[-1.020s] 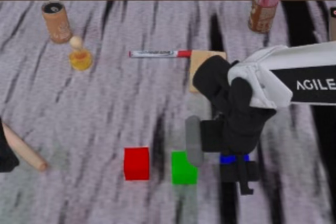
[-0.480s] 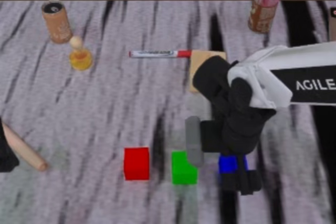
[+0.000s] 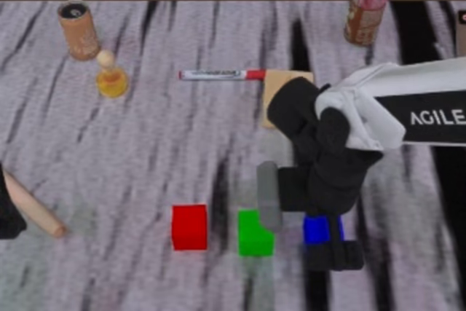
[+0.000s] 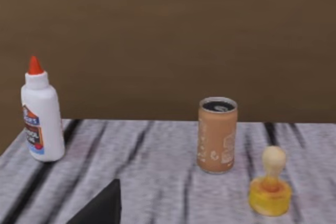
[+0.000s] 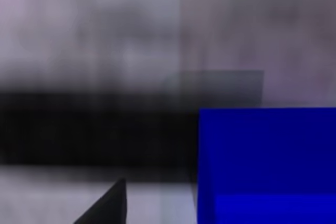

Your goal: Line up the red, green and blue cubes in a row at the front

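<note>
Front of table, three small glossy cubes in a row: red cube (image 3: 189, 227) at the left, green cube (image 3: 255, 233) in the middle, blue cube (image 3: 319, 229) at the right, with a clear gap between red and green and a similar one between green and blue. All three rest on the grey streaked table (image 3: 145, 151). Right gripper (image 3: 331, 242) of the AgileX arm hangs directly above the blue cube, its dark body covering part of the cube; whether its jaws are closed on the cube or parted around it cannot be told. In the right wrist view the blue cube (image 5: 268, 163) fills the near corner, sitting on the tabletop. Left gripper: partly in sight, its arm parked at the table's left edge. Other items: pale tan wooden block (image 3: 275, 91) behind the right arm, partly hidden by it; red-capped marker (image 3: 222, 74) lying just beside the block's left side; brown can (image 3: 79, 29) upright at the back left, with a yellow-based wooden knob (image 3: 111, 78) near it; pink can (image 3: 368, 1) at the back right; wooden rolling pin (image 3: 33, 207) at the left edge; white glue bottle (image 4: 41, 116) upright, seen only from the left wrist.
</note>
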Robot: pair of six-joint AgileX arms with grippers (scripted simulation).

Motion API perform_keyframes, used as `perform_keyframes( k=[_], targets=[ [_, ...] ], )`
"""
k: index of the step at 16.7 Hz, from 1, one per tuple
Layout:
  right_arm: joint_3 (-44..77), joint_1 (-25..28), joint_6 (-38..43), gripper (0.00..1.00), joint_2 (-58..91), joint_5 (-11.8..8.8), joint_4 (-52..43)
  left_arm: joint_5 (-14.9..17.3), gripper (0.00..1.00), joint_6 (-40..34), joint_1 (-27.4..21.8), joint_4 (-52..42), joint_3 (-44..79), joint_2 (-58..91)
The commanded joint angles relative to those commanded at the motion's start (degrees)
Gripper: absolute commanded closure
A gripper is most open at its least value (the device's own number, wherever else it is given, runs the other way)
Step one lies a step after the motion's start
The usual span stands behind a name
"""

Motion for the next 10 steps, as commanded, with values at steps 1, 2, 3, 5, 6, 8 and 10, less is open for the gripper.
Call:
perform_keyframes(
  k=[1, 2, 3, 5, 6, 8, 10],
  targets=[
    [0.6, 0.1, -0.1, 0.0, -0.3, 0.0, -0.8, 0.0, 0.0, 0.0, 0.0, 0.0, 0.0, 0.0],
    [1.4, 0.2, -0.2, 0.0, -0.8, 0.0, -2.1, 0.0, 0.0, 0.0, 0.0, 0.0, 0.0, 0.0],
    [2.4, 0.3, -0.3, 0.0, -1.5, 0.0, -3.9, 0.0, 0.0, 0.0, 0.0, 0.0, 0.0, 0.0],
    [4.7, 0.3, -0.3, 0.0, -3.3, 0.0, -8.2, 0.0, 0.0, 0.0, 0.0, 0.0, 0.0, 0.0],
    [5.8, 0.3, -0.3, 0.0, -4.1, 0.0, -10.4, 0.0, 0.0, 0.0, 0.0, 0.0, 0.0, 0.0],
    [7.6, 0.3, -0.2, 0.0, -5.7, 0.0, -13.6, 0.0, 0.0, 0.0, 0.0, 0.0, 0.0, 0.0],
    [8.1, 0.4, -0.3, 0.0, -6.3, 0.0, -14.5, 0.0, 0.0, 0.0, 0.0, 0.0, 0.0, 0.0]
  ],
)
